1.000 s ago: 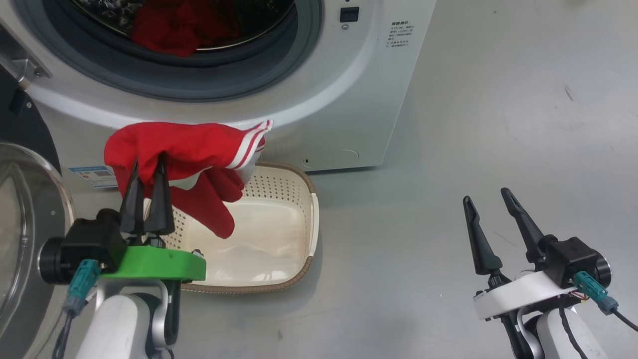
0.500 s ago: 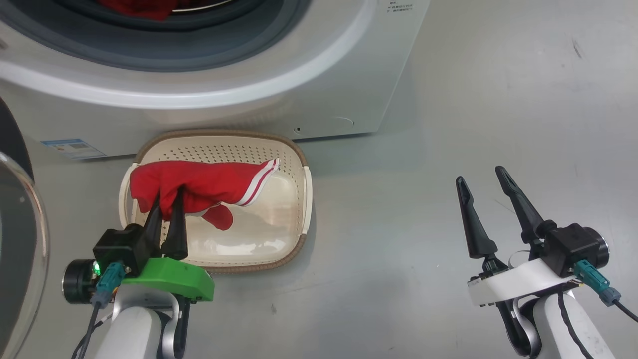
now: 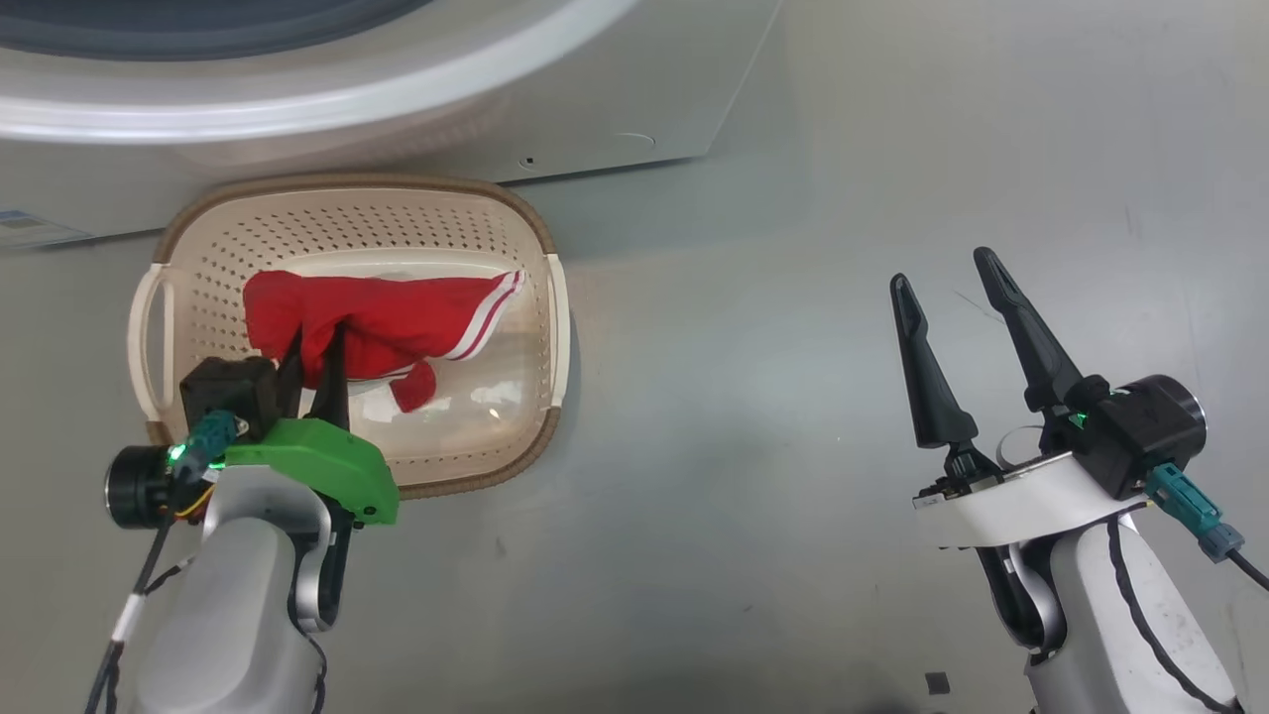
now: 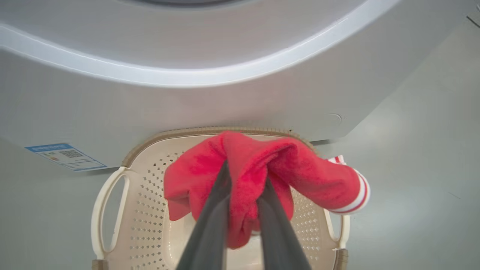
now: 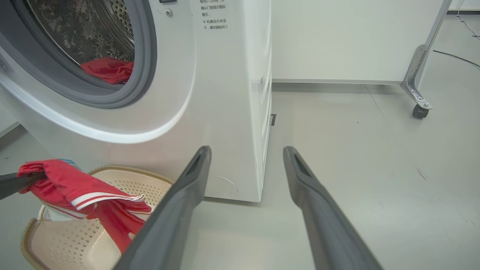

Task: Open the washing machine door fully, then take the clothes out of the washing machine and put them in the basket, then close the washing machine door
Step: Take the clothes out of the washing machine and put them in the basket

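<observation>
Washing machine (image 3: 595, 109) just behind basket (image 3: 347, 223)

1. Pale grey floor (image 3: 793, 248), faintly scuffed, spans the right half of the head view.
2. The washing machine (image 3: 595, 109) stands on it, upper left.
3. The basket (image 3: 347, 181) sits just in front of it, centre left.
4. Right wrist view, upper right: a castor (image 5: 419, 110) and a black cable (image 5: 455, 58).

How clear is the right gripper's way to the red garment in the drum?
Probably yes: the right gripper is open and empty, and nothing blocks the drum holding the red garment.
</observation>
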### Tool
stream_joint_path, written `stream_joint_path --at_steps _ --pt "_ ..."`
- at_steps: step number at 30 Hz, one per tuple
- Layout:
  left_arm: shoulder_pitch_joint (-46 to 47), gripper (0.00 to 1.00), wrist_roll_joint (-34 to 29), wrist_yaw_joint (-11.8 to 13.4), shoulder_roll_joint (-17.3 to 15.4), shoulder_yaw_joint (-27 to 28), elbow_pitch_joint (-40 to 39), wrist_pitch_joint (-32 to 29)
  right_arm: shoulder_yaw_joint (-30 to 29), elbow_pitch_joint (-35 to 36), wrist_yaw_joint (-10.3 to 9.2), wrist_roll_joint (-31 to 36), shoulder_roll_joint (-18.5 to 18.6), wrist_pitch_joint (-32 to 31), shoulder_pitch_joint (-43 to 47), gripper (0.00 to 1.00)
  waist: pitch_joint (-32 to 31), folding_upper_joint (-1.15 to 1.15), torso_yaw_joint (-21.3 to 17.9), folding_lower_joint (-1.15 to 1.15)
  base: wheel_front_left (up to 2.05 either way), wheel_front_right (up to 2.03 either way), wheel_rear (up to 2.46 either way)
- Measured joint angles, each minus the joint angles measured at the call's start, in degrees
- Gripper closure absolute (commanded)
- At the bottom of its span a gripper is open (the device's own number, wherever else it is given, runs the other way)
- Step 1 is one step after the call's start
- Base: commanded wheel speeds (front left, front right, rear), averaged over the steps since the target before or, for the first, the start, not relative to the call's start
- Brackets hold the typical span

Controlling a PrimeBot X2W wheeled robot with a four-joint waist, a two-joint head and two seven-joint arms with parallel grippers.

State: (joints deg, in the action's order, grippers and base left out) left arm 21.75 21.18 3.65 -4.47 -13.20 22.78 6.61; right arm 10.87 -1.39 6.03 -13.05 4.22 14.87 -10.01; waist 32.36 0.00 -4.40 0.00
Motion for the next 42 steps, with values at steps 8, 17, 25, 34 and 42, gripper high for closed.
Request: stream_joint_path --at_steps 8,17,25,34,42 --pt "5.9 1.00 0.9 -0.9 -0.7 0.8 9.4 -2.9 0.7 0.2 0.40 -0.1 -0.4 0.0 -2.6 0.00 5.1 0.00 -2.8 0.00 0.00 0.00 0.00" --pt "11.6 1.00 2.0 -1.7 -0.5 1.4 18.1 -4.6 0.5 -0.1 0.42 -0.5 -0.6 0.0 -4.0 0.00 8.7 0.00 -5.4 0.00 0.00 0.00 0.00" --pt "14.4 0.00 2.4 -2.4 -0.3 2.0 23.1 -3.4 0.5 -1.1 0.45 -0.5 -0.7 0.0 -4.9 0.00 8.6 0.00 -5.6 0.00 0.00 0.00 0.00" --pt "14.7 0.00 2.5 -3.1 0.4 2.1 26.2 1.8 0.2 -2.6 0.46 -0.5 -0.8 0.0 -4.9 0.00 6.4 0.00 -4.6 0.00 0.00 0.00 0.00" --pt "14.6 0.00 2.5 -4.1 1.6 1.6 26.6 6.8 -0.6 -3.8 0.47 -0.4 -0.8 0.0 -4.7 0.00 3.4 0.00 -3.1 0.00 0.00 0.00 0.00"
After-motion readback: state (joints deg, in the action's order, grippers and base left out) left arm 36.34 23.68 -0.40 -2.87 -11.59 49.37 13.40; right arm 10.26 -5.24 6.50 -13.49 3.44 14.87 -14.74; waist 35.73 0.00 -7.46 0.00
